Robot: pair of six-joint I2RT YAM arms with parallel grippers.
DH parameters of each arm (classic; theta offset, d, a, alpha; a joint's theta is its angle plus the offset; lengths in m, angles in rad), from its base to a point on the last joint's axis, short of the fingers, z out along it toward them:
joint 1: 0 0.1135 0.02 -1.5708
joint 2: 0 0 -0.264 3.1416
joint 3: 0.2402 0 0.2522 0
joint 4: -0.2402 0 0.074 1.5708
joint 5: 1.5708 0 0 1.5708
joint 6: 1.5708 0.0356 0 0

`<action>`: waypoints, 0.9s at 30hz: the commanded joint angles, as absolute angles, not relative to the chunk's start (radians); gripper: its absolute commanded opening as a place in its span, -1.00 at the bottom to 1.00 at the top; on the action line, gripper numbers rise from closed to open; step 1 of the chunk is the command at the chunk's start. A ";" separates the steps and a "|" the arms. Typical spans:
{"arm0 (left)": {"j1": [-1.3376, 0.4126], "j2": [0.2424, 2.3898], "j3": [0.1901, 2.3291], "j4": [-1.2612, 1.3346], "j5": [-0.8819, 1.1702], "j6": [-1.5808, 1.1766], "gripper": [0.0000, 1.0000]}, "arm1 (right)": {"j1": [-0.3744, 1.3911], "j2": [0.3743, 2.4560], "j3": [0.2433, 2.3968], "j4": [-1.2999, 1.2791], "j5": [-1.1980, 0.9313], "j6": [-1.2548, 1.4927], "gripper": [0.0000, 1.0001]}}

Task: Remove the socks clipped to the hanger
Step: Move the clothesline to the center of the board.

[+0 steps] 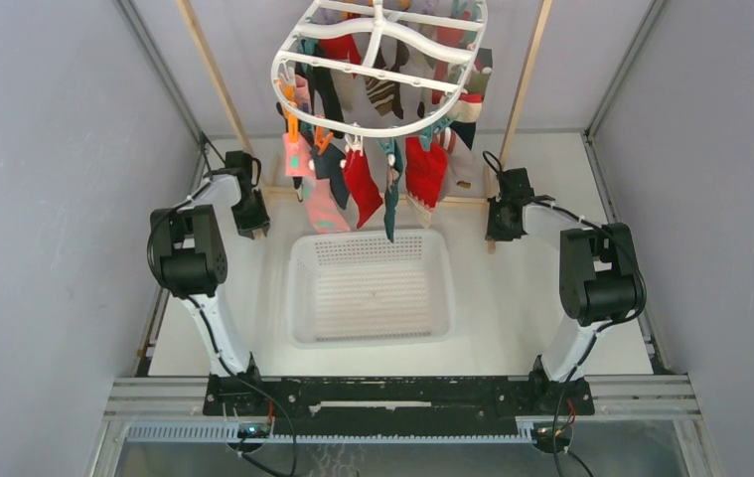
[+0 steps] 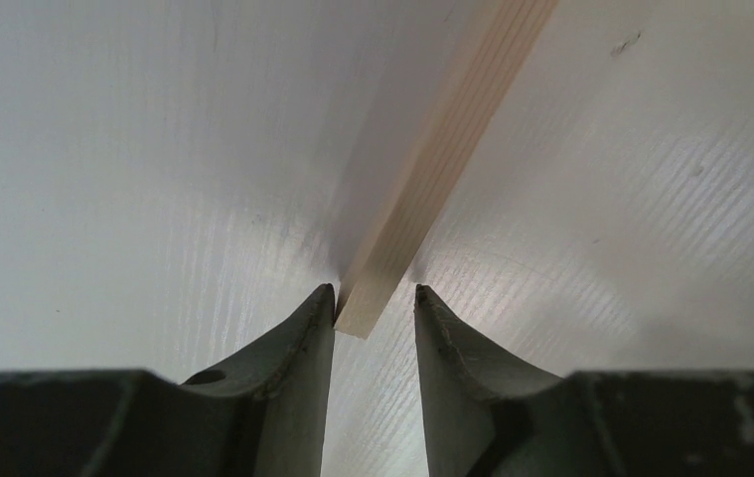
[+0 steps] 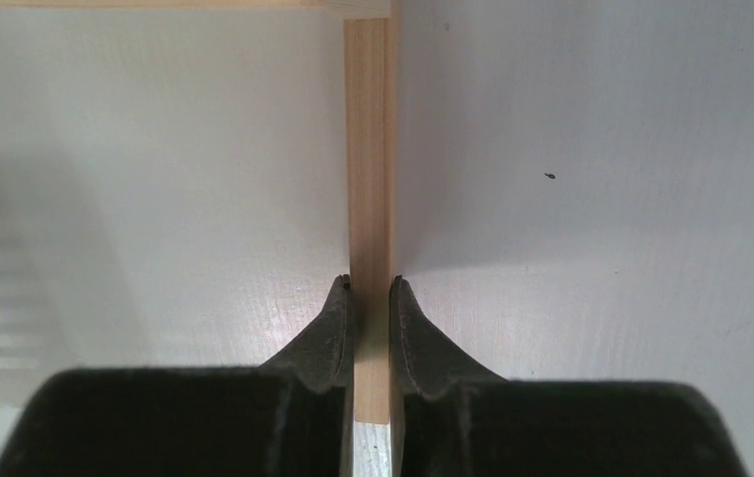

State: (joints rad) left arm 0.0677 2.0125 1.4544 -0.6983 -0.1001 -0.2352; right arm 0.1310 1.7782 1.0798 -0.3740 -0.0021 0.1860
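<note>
Top external: socks (image 1: pixel 361 184) on the hanger (image 1: pixel 276 68) hang well apart from right gripper (image 3: pixel 371 281), clamped on a wooden rack strip (image 3: pixel 368 149), and left gripper (image 2: pixel 375 290), parted around another.

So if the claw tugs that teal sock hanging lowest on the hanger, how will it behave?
The teal sock hangs limp and narrow, so probably floppy and light. It's clipped to the hanger, which looks suspended, so a tug may swing it before the sock frees.
</note>
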 commanded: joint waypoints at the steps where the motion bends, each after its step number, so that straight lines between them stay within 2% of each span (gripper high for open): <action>1: 0.053 2.020 1.504 -0.679 -0.052 -0.183 -0.25 | 0.137 1.772 1.065 -0.462 -0.042 0.215 -1.00; 6: 0.053 2.024 1.495 -0.675 -0.046 -0.184 -0.51 | 0.137 1.769 1.064 -0.468 -0.038 0.213 -1.00; 9: 0.040 2.004 1.476 -0.675 -0.084 -0.187 -0.54 | 0.137 1.767 1.064 -0.470 -0.039 0.213 -1.00; 10: 0.036 1.998 1.472 -0.675 -0.096 -0.187 -0.52 | 0.137 1.768 1.063 -0.469 -0.040 0.214 -1.00; 13: 0.035 1.991 1.473 -0.681 -0.113 -0.183 -0.22 | 0.137 1.767 1.064 -0.474 -0.041 0.213 -1.00; 15: 0.035 1.990 1.475 -0.680 -0.102 -0.172 -0.10 | 0.137 1.766 1.063 -0.474 -0.043 0.213 -1.00; 27: 0.036 2.005 1.506 -0.626 -0.054 -0.081 -0.06 | 0.143 1.763 1.063 -0.479 -0.046 0.207 -1.00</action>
